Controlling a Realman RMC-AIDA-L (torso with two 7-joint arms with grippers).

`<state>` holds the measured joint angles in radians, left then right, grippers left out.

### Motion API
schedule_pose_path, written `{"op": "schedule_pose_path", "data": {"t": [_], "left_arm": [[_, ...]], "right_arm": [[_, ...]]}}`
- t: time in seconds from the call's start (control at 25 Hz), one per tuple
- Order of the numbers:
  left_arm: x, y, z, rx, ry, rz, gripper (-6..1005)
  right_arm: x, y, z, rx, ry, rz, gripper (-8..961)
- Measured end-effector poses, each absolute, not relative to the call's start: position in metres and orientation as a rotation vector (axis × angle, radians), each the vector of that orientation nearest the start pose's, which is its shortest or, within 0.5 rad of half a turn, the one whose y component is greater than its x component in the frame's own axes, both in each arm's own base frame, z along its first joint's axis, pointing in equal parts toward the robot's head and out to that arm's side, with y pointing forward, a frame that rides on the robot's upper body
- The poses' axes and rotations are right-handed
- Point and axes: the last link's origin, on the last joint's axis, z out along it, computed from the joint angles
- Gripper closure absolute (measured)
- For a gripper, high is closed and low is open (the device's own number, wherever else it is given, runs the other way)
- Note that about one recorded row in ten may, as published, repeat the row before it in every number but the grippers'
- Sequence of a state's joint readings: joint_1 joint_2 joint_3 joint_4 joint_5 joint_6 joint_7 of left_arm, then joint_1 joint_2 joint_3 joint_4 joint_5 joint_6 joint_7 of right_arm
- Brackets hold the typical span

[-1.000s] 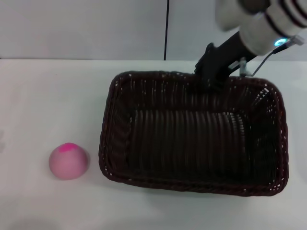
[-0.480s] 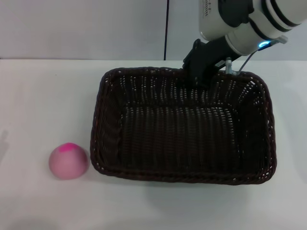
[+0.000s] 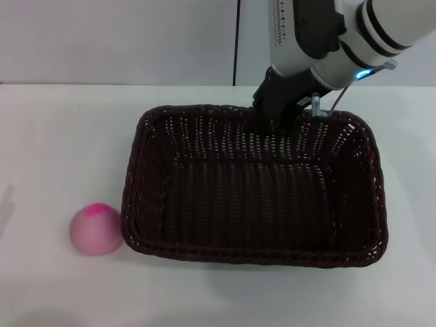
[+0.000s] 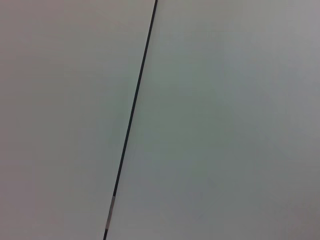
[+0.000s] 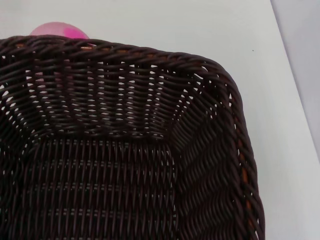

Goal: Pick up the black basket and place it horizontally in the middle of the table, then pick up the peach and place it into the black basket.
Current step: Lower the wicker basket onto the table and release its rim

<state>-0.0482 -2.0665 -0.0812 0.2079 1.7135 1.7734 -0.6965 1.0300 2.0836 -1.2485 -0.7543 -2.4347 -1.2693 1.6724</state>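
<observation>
The black basket (image 3: pixel 146 204), dark woven wicker, lies lengthwise on the white table (image 3: pixel 61 136), near the middle and slightly right. My right gripper (image 3: pixel 276 119) comes down from the upper right and is shut on the far rim of the basket. The peach (image 3: pixel 97 228), pale pink with a magenta top, sits on the table just off the basket's near left corner, outside it. The right wrist view looks into the empty basket (image 5: pixel 125 150), with the peach (image 5: pixel 57 29) showing beyond its rim. My left gripper is out of view.
The left wrist view shows only a pale wall with a dark seam (image 4: pixel 132 115). A wall with a dark vertical seam (image 3: pixel 236 41) rises behind the table's far edge. Bare white table lies to the left of the basket and in front of it.
My right gripper has moved left with the basket's far rim in it. The basket has slid left, so its near left corner now sits close to the peach. The peach has not moved.
</observation>
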Motion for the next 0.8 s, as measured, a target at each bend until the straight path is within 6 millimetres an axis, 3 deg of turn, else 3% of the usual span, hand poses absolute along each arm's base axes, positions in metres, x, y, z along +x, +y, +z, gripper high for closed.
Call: {"op": "schedule_pose_path", "data": {"t": [0.56, 0.8], "left_arm": [[-0.391, 0.155, 0.056, -1.559, -0.614, -0.956, 302], [-0.392, 0.155, 0.056, -1.566, -0.616, -0.953, 302]], "right_arm": [[0.105, 0.413, -0.056, -2.948, -0.312, -0.216, 719], [0.108, 0.412, -0.052, -2.929, -0.296, -0.221, 548]]}}
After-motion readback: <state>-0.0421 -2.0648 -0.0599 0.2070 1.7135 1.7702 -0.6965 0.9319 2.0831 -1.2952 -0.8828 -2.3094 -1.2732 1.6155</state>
